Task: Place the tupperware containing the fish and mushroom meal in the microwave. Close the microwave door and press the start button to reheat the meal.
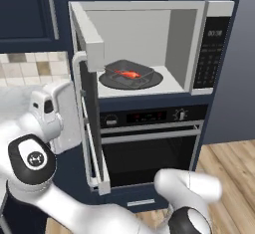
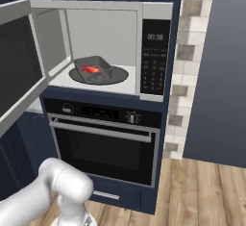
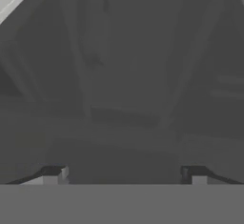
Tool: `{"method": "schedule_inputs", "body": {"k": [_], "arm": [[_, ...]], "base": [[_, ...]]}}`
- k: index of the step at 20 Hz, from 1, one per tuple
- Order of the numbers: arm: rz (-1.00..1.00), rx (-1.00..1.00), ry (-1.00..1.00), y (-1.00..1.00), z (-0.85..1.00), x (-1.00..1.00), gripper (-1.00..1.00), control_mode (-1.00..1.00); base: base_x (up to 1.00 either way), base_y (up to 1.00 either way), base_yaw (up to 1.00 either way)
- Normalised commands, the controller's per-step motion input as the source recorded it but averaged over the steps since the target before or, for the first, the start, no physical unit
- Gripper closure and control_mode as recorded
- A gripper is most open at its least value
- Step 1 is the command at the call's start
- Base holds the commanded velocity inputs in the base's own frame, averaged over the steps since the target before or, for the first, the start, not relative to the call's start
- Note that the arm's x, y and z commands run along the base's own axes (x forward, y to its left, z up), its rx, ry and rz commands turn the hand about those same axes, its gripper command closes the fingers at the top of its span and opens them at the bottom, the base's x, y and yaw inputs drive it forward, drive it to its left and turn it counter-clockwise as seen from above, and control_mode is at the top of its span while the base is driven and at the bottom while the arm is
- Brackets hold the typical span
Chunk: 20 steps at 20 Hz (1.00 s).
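The microwave (image 1: 149, 9) (image 2: 105, 6) stands open. Inside, the dark grey tupperware (image 1: 128, 73) (image 2: 93, 69) rests on the round turntable (image 1: 154, 80) (image 2: 115, 76), and the red-orange fish of the meal (image 1: 130, 73) (image 2: 91, 69) lies in it; I cannot make out the mushroom. The microwave door (image 1: 89, 128) (image 2: 17, 66) is swung out to the left. My white hand (image 1: 55, 113) sits against the door's outer side. In the hand view my gripper (image 3: 124, 173) is open, its tips wide apart, facing the door's dark glass (image 3: 124, 75) close up with nothing between them.
The black keypad strip (image 1: 211, 54) (image 2: 154, 59) runs down the microwave's right side. Below it is a black oven (image 1: 149, 153) (image 2: 105, 148) with a horizontal bar handle. Navy cabinets surround both, with tiled wall (image 2: 185, 52) and wood floor (image 2: 202, 191) to the right.
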Motion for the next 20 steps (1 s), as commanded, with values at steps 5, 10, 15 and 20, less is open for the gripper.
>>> {"method": "schedule_inputs", "body": {"k": [5,10,15,20], "arm": [[-0.07,0.13,-0.22,-1.00,-0.12,-0.26,-1.00,-1.00],[-0.06,0.08,-0.03,-1.00,-0.19,-0.12,-1.00,-1.00],[-0.28,0.04,0.09,-1.00,-0.24,0.11,-1.00,-1.00],[-0.24,0.00,0.10,-1.00,0.26,0.70,-1.00,-1.00]], "base": [[0.00,0.00,0.00],[0.00,0.00,0.00],[0.00,0.00,0.00],[0.00,0.00,0.00]]}}
